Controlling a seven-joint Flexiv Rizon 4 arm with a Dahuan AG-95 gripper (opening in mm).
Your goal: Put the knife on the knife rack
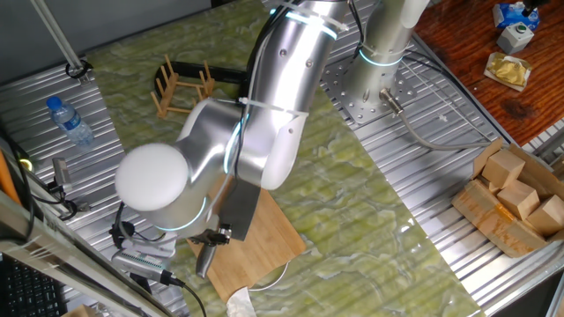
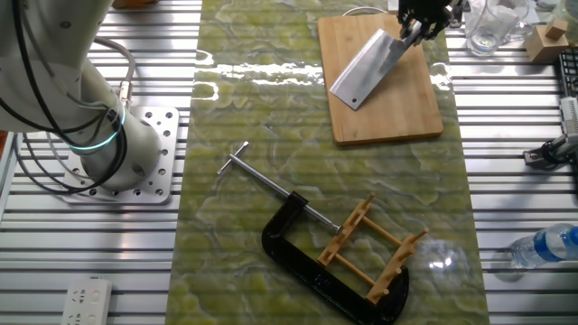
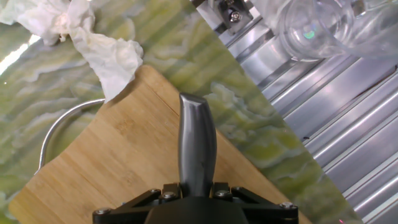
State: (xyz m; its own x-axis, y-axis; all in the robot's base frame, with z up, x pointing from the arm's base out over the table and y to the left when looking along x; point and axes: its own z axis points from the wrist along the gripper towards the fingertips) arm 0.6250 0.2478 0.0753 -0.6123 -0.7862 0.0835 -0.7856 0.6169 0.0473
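**Knife in the grip over the board, rack not reached yet**

Gripper [image 2: 417,25] is clamped on the knife [image 2: 366,65] by its handle. Hand view confirms it: the slim metal handle [image 3: 197,146] runs straight out between the fingers, jaws closed against both sides. The other fixed view shows the broad blade hanging down and outward from the gripper, tilted, over the bamboo cutting board [image 2: 397,108]. Can't tell whether the blade tip touches the board or is just clear of it.

Holding by the handle makes sense: it leaves the blade free to go between the pegs.

Knife rack [image 2: 375,248] sits well apart from the board, at the opposite end of the green mat. It's wedged in the mouth of the black C-clamp [image 2: 307,262], presumably so it won't slide or tip when the blade pushes in. Same rack shows in one fixed view [image 1: 181,86], beyond the arm [image 1: 256,123].

My read: pick is done, transport and insertion remain. Next move needs a lift clear of the board, a carry across the mat, then the blade turned edge-on to line up with a gap between dowels. Risks: blade catching a peg top, or the smooth handle twisting in the jaws under the blade's weight.

Crumpled tissue [image 3: 93,37] lies by the board's corner, out of the path.
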